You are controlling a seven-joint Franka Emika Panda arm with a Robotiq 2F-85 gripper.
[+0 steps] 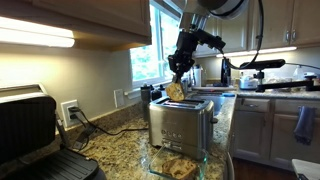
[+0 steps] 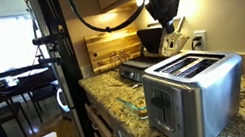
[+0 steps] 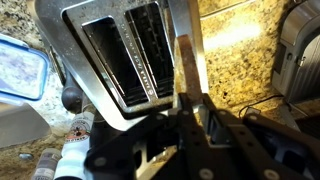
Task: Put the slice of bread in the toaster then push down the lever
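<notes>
The brushed steel toaster (image 1: 181, 122) stands on the granite counter, with its slots facing up; it also shows in the other exterior view (image 2: 193, 88). My gripper (image 1: 181, 68) hangs just above the toaster's top and is shut on the slice of bread (image 1: 176, 90), which is tan and held upright. In the wrist view the slice of bread (image 3: 190, 60) shows edge-on between my fingers (image 3: 193, 102), to the right of the two open slots of the toaster (image 3: 120, 55). The toaster's black lever knob (image 3: 72, 97) is up at its end.
A black-and-silver grill press (image 1: 30, 130) sits at one side of the counter. A glass container (image 1: 176, 162) with food lies in front of the toaster. A wooden cutting board (image 2: 113, 48) leans on the back wall. A blue-rimmed container (image 3: 20, 65) lies beside the toaster.
</notes>
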